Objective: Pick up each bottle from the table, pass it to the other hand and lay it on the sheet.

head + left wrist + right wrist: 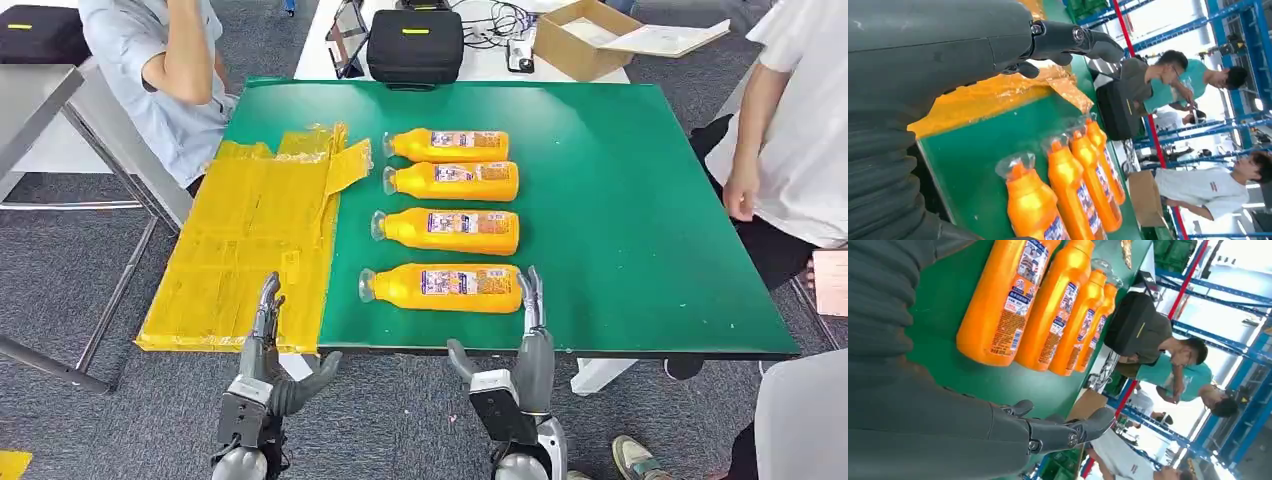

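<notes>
Several orange bottles with clear caps lie on their sides in a column on the green table (620,200); the nearest bottle (445,287) (1033,205) (1005,300) is by the front edge, caps pointing left. A yellow sheet (250,240) (993,95) covers the table's left part. My left hand (268,350) (1068,42) is open at the front edge over the sheet's near corner, holding nothing. My right hand (525,345) (1063,432) is open, fingers stretched out just right of the nearest bottle's base, apart from it.
A black case (415,45) and a cardboard box (585,40) stand on the white table behind. One person (170,70) sits at the back left, another (790,130) at the right edge. A grey table (40,110) is at left.
</notes>
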You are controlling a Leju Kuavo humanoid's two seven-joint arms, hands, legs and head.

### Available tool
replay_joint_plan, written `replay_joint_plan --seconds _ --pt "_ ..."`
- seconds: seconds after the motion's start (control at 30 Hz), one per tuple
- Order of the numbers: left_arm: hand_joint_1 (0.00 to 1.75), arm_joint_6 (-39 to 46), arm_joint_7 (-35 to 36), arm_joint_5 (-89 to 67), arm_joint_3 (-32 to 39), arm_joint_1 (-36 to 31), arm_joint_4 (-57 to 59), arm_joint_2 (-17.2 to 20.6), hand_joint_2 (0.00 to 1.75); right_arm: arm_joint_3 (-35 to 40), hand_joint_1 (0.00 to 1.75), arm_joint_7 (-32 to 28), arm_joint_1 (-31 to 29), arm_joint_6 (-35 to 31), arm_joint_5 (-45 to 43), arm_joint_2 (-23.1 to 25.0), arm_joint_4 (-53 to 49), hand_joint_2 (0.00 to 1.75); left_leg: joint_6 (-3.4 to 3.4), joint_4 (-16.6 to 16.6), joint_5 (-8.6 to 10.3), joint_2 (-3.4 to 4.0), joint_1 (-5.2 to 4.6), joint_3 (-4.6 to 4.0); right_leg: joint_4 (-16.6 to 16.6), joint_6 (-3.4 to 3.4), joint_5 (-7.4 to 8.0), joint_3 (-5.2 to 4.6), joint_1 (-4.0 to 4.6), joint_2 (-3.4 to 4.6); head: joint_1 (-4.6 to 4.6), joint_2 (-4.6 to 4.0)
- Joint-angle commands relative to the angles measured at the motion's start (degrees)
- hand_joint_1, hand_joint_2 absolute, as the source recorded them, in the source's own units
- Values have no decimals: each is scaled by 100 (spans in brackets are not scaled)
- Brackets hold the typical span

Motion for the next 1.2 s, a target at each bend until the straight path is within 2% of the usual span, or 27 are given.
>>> replay_joint_plan --seconds 0.03,0.67,0.93,1.2 --pt "0 57 98 2 -392 -139 298 75 175 -132 0 89 -193 38 113 -240 175 175 -4 -6 -1 1 4 15 -8 -9 0 16 5 -1 0 0" --pt "0 30 199 15 -943 -475 841 -46 175 -499 0 346 -228 -24 543 -625 380 175 -2 -6 1 -5 2 12 -11 -6 1 16 3 -7 0 0" --pt "0 -41 173 117 -1114 -664 1015 -66 175 -657 0 510 -776 -154 1020 -803 893 175 -1 -5 3 -2 2 14 -11 -6 5 17 4 -3 0 0" --pt "0 -40 172 119 -1111 -656 1013 -53 175 -641 0 511 -753 -174 1038 -784 901 175 -4 -5 -3 0 5 20 -12 -9 0 23 6 -2 0 0"
